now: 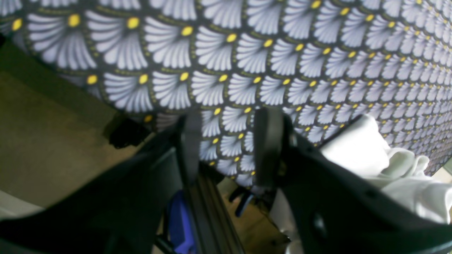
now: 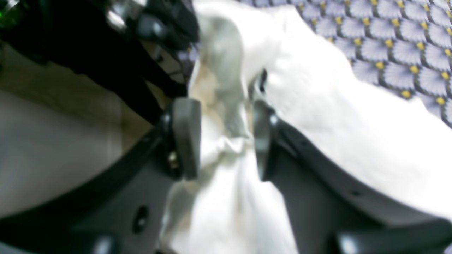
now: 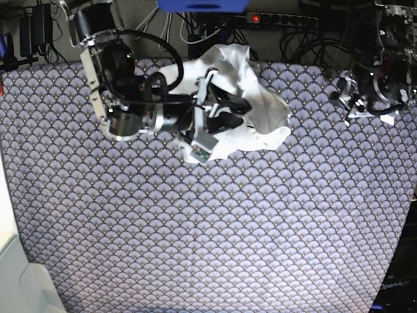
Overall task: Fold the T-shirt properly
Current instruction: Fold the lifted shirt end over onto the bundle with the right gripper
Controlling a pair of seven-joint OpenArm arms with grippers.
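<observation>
The white T-shirt [image 3: 260, 107] lies crumpled in a heap at the far middle of the table. My right gripper [image 3: 221, 114] is over the heap's middle. In the right wrist view this gripper [image 2: 224, 141] has its jaws apart, with a bunched fold of the T-shirt [image 2: 335, 123] between the fingers. My left gripper [image 3: 344, 98] hovers at the far right of the table, apart from the shirt. In the left wrist view it [image 1: 229, 148] is open and empty above the tablecloth, with the T-shirt [image 1: 395, 173] at the right.
A dark tablecloth with a white fan pattern [image 3: 208, 222] covers the table. Cables and a power strip [image 3: 287, 16] run behind the far edge. A white surface [image 3: 19, 280] sits at the near left corner. Brown floor [image 1: 42, 141] shows beyond the table edge.
</observation>
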